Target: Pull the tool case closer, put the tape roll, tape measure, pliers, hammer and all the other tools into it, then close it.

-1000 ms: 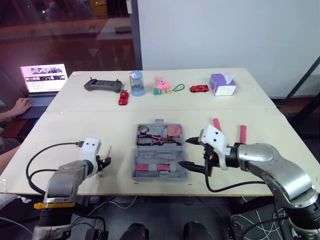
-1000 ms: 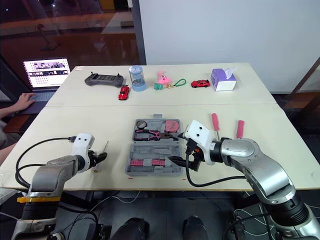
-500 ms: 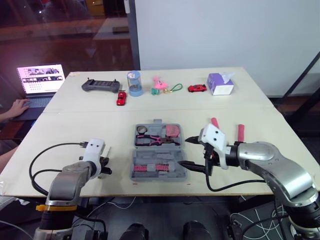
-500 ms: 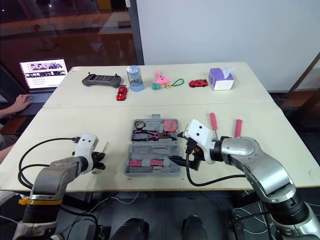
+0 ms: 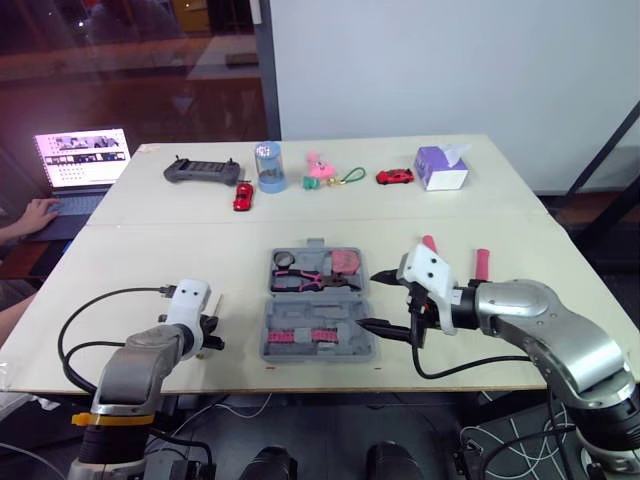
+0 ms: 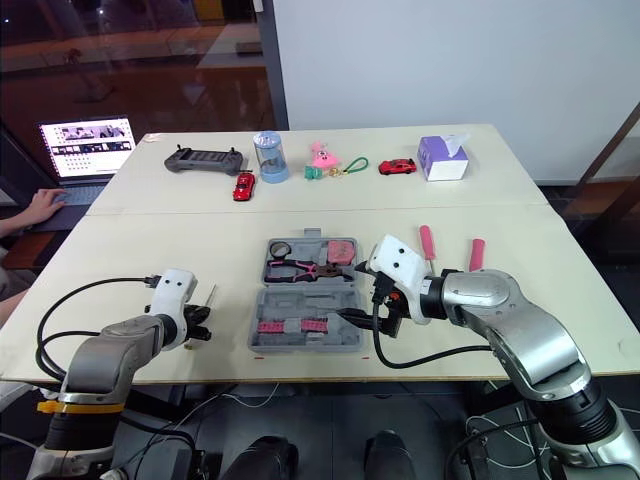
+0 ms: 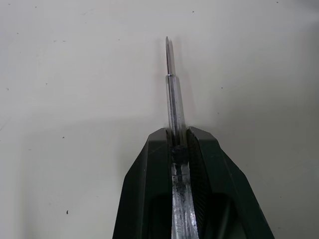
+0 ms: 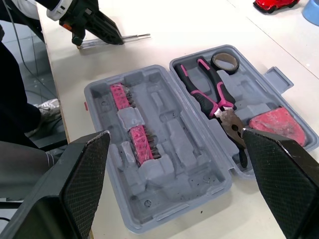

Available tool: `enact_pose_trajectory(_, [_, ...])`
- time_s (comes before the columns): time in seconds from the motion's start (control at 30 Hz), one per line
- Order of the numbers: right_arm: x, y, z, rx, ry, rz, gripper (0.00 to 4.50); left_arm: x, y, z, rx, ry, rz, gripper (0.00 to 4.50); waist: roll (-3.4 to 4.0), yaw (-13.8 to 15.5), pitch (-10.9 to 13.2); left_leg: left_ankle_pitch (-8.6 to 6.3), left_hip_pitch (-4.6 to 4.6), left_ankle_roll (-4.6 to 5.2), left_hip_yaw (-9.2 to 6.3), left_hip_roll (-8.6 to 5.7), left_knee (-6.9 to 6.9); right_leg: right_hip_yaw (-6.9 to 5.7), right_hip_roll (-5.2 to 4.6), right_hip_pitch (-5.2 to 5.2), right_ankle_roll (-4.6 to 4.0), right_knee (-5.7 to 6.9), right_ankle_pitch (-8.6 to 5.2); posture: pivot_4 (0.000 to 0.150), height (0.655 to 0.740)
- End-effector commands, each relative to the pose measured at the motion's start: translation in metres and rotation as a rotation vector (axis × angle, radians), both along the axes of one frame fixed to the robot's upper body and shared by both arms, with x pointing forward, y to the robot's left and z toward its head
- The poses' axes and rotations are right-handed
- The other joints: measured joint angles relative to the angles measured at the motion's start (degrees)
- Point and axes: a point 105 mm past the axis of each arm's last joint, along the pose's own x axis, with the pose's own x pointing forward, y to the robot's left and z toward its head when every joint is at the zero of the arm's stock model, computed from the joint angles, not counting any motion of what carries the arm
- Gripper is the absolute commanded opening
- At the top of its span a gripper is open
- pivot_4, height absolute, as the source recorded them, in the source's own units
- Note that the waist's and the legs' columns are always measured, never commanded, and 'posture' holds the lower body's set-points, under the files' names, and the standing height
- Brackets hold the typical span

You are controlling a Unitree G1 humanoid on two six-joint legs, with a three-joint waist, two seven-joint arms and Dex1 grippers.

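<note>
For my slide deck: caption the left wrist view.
Left end effector shut on a screwdriver, tip pointing over the pale table.

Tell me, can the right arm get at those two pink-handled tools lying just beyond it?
Probably yes. The right gripper is open and empty, and the pink-handled tools lie uncovered on the table, close beside that arm.

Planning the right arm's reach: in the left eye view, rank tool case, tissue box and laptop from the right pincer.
1. Grey plastic tool case, beside the right pincer.
2. Purple tissue box, far side of the table.
3. Open laptop, far left, off it.
</note>
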Motion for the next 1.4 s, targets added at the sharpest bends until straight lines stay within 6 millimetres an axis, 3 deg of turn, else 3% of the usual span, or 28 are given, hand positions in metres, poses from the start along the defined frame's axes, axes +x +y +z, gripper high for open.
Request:
enact_pose_trajectory(0.03, [0.001, -0.002, 0.008, -0.006, -0.041, 0.000, 4.50, 0.000, 0.003, 0.003, 0.040, 0.006, -0.033, 0.01, -0.01, 0.0, 0.0, 0.00, 0.00, 0.00, 0.00, 0.00, 0.00, 0.00, 0.00, 0.00, 0.00, 0.00, 0.00, 0.150, 0.7400])
enact_pose_trajectory(0.2, [0.002, -0.006, 0.006, -0.003, -0.045, -0.030, 4.50, 0.023, -0.014, 0.082, 0.109, -0.139, -0.343, 0.01, -0.48, 0.1, 0.3, 0.03, -0.20, -0.05, -0.07, 0.02, 0.00, -0.04, 0.04, -0.24, -0.02, 0.08, 0.01, 0.150, 0.7400])
enact_pose_trajectory(0.3, [0.003, -0.006, 0.003, -0.001, -0.047, -0.040, 4.50, 0.025, -0.035, 0.103, 0.165, -0.110, -0.628, 0.01, -0.46, 0.1, 0.3, 0.05, -0.24, -0.09, -0.04, -0.01, 0.00, -0.06, 0.00, -0.22, -0.05, -0.02, 0.03, 0.150, 0.7400])
enact_pose_trajectory(0.43, [0.006, -0.005, 0.001, 0.001, -0.053, -0.044, 4.50, 0.033, -0.052, 0.114, 0.185, -0.053, -0.880, 0.01, -0.46, -0.2, 0.3, 0.03, -0.19, -0.06, 0.03, -0.01, -0.10, -0.03, 0.00, -0.20, -0.05, -0.12, 0.03, 0.150, 0.7400])
enact_pose_trajectory(0.5, [0.006, -0.005, -0.002, -0.004, -0.054, -0.042, 4.50, 0.034, -0.063, 0.113, 0.186, 0.010, -1.017, 0.01, -0.50, -0.5, 0.3, 0.03, -0.22, -0.06, 0.01, 0.02, -0.10, -0.05, 0.04, -0.23, -0.04, -0.08, 0.03, 0.150, 0.7400])
enact_pose_trajectory(0.67, [0.008, -0.005, -0.003, -0.002, -0.064, -0.037, 4.50, 0.049, -0.084, 0.104, 0.225, 0.079, -1.174, 0.01, -0.53, -1.3, 0.3, 0.03, -0.24, -0.04, 0.02, 0.01, -0.09, -0.06, 0.04, -0.23, -0.03, -0.08, 0.02, 0.150, 0.7400])
enact_pose_trajectory(1.0, [0.008, -0.004, -0.002, -0.002, -0.083, -0.043, 4.50, 0.055, -0.131, 0.078, 0.301, 0.114, -1.326, 0.01, -0.58, -1.5, 0.4, 0.03, -0.25, -0.03, 0.00, 0.01, -0.08, -0.06, 0.05, -0.26, -0.02, -0.06, 0.02, 0.150, 0.7400])
enact_pose_trajectory(1.4, [0.005, -0.003, -0.004, 0.005, -0.080, -0.056, 4.50, 0.061, -0.142, 0.065, 0.442, 0.076, -1.427, 0.01, -0.63, -1.3, 0.4, 0.04, -0.27, -0.03, -0.01, 0.00, -0.02, -0.06, 0.03, -0.25, -0.01, -0.04, 0.03, 0.150, 0.7400])
